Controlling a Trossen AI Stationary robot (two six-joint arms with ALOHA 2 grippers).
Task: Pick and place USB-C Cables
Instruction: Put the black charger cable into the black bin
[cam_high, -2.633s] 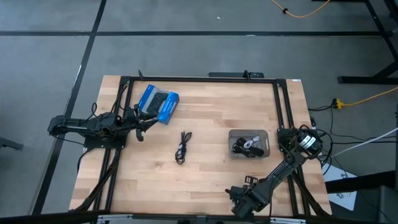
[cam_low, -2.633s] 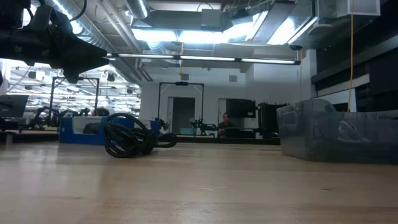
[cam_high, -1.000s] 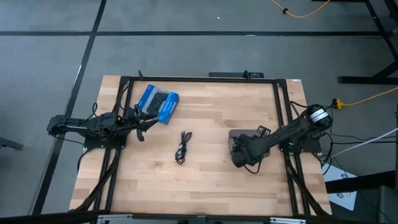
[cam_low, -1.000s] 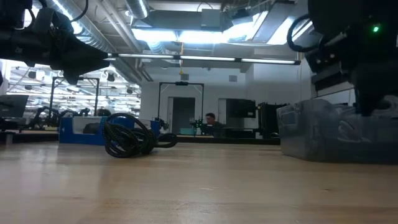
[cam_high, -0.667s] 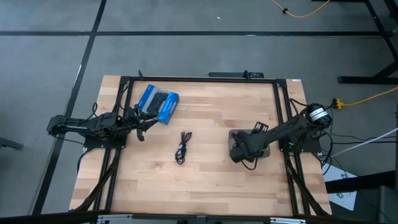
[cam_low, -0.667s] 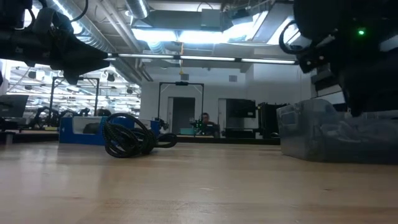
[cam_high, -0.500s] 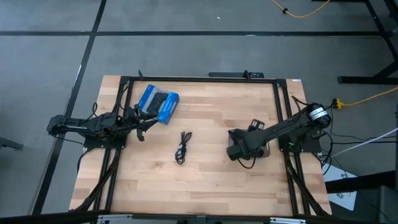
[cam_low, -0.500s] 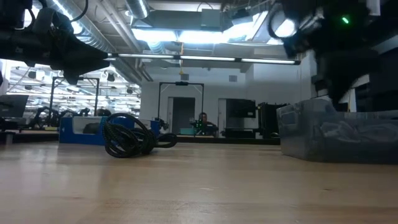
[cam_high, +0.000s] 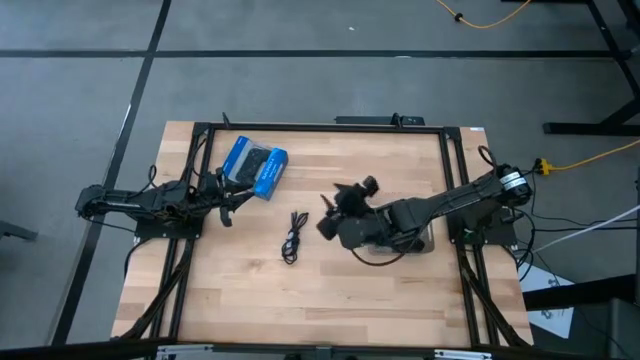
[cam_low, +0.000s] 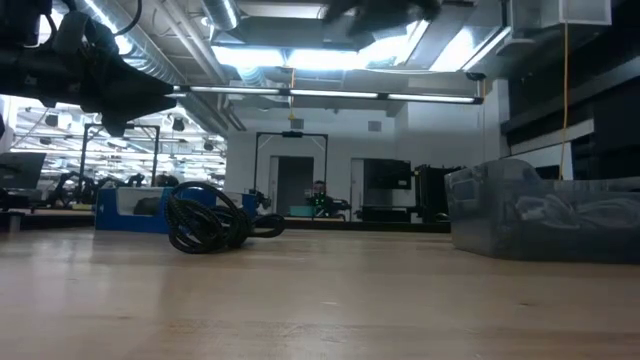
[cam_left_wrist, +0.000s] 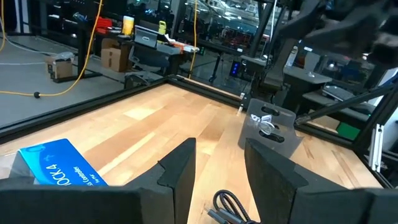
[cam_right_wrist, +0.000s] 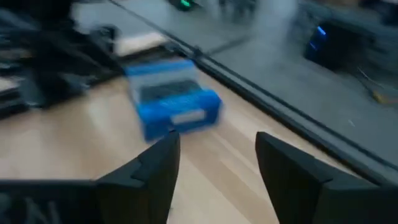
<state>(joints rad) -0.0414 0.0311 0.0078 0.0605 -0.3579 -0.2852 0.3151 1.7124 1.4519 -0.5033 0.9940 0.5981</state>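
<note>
- My right gripper, fingers spread and empty, hangs near the black cable on the desk.
- I should centre over the coil, then descend.
- Left gripper waits, spread.

A black cable bundle lies on pale wood; the package is blue and black.

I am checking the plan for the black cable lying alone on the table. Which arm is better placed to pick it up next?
Probably the right arm. Its tool is open, beside the black cable. The left tool, also open, waits farther off near the blue package.
</note>
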